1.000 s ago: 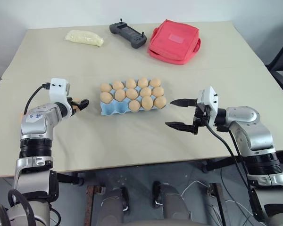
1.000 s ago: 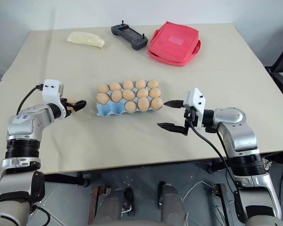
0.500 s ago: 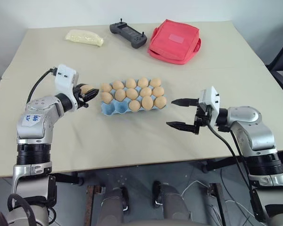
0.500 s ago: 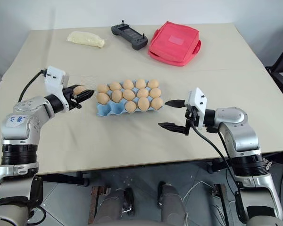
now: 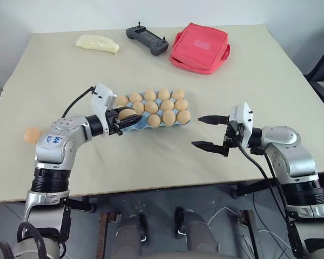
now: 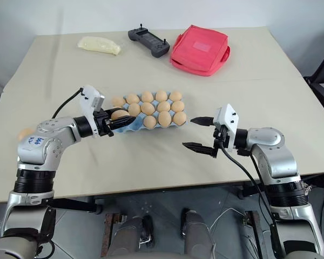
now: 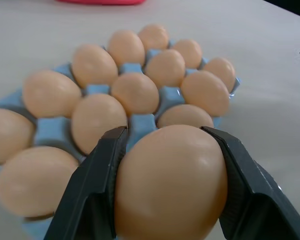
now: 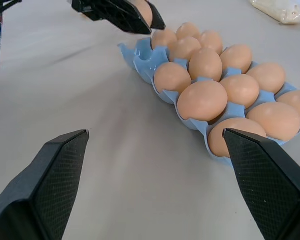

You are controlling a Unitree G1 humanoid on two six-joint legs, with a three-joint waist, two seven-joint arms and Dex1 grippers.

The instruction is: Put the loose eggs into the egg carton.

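The left fingers are clenched on one tan egg, held over the near-left corner of the light blue egg carton, whose cups hold many other eggs. The right fingers stand released and wide apart, just right of the carton over the bench. One loose egg lies near the bench's left edge, well apart from the carton.

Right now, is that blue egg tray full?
Nearly full. The egg carton shows empty front cups near the left gripper, which holds an egg.
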